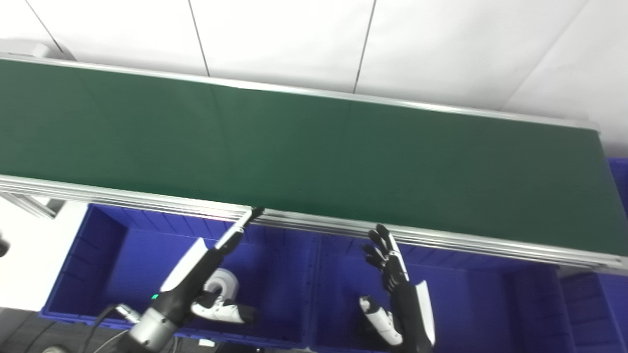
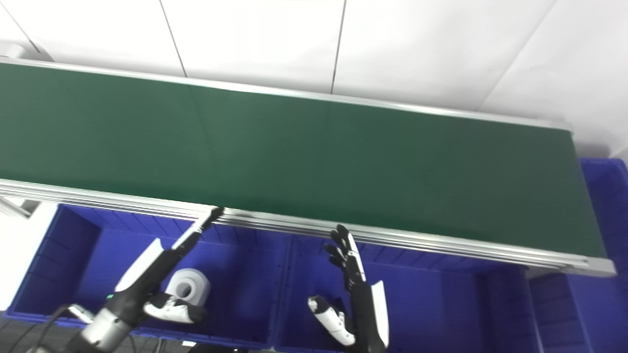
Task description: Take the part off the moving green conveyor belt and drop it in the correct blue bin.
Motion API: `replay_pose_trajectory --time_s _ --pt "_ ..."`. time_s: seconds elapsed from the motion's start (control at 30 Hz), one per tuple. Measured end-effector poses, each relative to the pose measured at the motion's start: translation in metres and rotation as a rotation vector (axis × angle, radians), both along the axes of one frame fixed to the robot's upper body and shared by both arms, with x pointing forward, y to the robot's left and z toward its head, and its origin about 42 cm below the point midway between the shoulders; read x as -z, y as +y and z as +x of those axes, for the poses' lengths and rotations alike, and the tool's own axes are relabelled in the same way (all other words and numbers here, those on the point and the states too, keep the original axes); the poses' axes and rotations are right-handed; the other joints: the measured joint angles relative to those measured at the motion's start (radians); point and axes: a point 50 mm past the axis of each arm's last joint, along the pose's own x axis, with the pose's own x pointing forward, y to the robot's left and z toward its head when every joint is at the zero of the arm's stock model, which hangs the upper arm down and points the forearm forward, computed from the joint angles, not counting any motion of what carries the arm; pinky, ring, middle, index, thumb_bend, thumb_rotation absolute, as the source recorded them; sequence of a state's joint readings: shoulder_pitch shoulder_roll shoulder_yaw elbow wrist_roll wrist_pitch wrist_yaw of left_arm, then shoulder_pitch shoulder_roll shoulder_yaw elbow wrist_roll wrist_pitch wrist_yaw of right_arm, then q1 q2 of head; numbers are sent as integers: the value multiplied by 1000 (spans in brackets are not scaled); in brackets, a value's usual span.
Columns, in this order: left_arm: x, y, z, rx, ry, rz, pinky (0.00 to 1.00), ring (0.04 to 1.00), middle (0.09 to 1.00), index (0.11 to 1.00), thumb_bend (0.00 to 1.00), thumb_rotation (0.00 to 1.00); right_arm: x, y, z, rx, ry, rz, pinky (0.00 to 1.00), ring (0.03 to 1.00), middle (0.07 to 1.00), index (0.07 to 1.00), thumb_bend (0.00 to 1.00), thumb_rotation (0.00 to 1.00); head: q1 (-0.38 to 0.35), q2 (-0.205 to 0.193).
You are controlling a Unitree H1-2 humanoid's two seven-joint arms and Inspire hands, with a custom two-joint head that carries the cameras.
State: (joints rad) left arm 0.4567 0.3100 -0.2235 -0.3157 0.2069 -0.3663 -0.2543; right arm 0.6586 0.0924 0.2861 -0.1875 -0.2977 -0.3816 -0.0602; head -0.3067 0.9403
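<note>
The green conveyor belt (image 1: 314, 157) runs across the view and no part shows on it. A white ring-shaped part (image 1: 222, 283) lies in the left blue bin (image 1: 98, 264), just beside my left hand. My left hand (image 1: 216, 274) hovers over that bin, open, fingers stretched up toward the belt's near rail and thumb out to the side. My right hand (image 1: 392, 294) is open over the middle blue bin (image 1: 466, 304), fingers spread and pointing up, holding nothing.
The belt's aluminium rail (image 1: 441, 240) runs along the near edge above the bins. Another blue bin (image 1: 619, 181) shows at the belt's right end. White wall panels stand behind the belt. Cables (image 1: 98, 323) hang at the lower left.
</note>
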Motion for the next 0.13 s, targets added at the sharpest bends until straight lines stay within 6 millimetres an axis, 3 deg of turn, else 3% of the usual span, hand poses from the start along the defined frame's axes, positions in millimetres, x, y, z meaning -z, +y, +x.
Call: replay_pose_trajectory --time_s 0.03,0.13 --pt "-10 1 -3 -5 -22 -23 1000 1000 1000 1000 877 770 -1 0 0 1 -2 -1 829 850 908 959 870 885 -9 3" --pt "-17 2 -7 -21 -26 -84 988 1000 1000 1000 850 808 -4 0 1 2 -9 -2 872 867 925 958 886 976 -55 15"
